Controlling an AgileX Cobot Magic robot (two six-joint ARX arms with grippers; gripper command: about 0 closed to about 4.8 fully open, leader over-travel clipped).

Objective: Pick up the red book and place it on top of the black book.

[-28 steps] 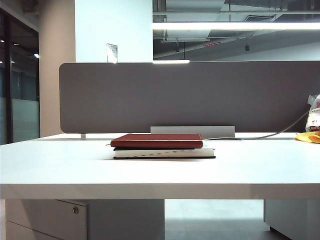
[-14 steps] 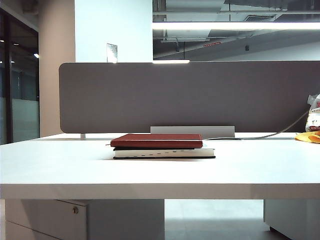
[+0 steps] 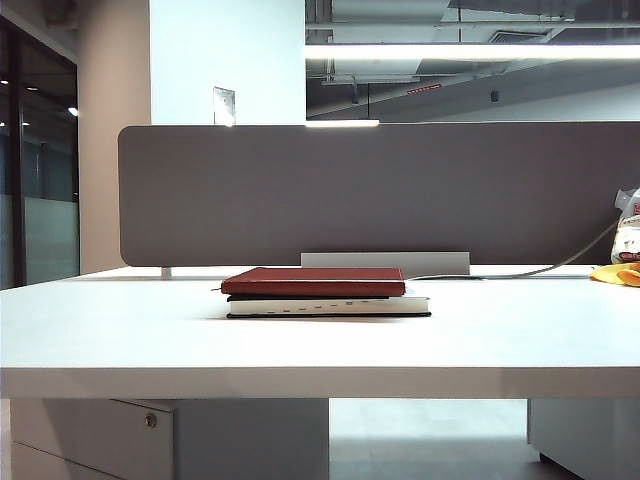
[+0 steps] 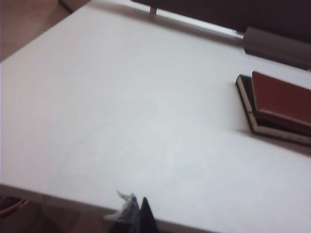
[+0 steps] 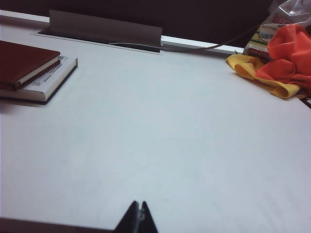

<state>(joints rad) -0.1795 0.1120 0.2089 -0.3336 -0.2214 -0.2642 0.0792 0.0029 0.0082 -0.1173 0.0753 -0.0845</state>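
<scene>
Two books stacked, unchanged across the last second: red book atop black book. Left gripper and right gripper, both closed and empty, sit well clear — job looks done.

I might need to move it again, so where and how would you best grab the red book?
Probably by the red book's left overhanging edge, coming from the left pincer's side. It lies flat on the black book, and that edge juts past, leaving room beneath.
</scene>
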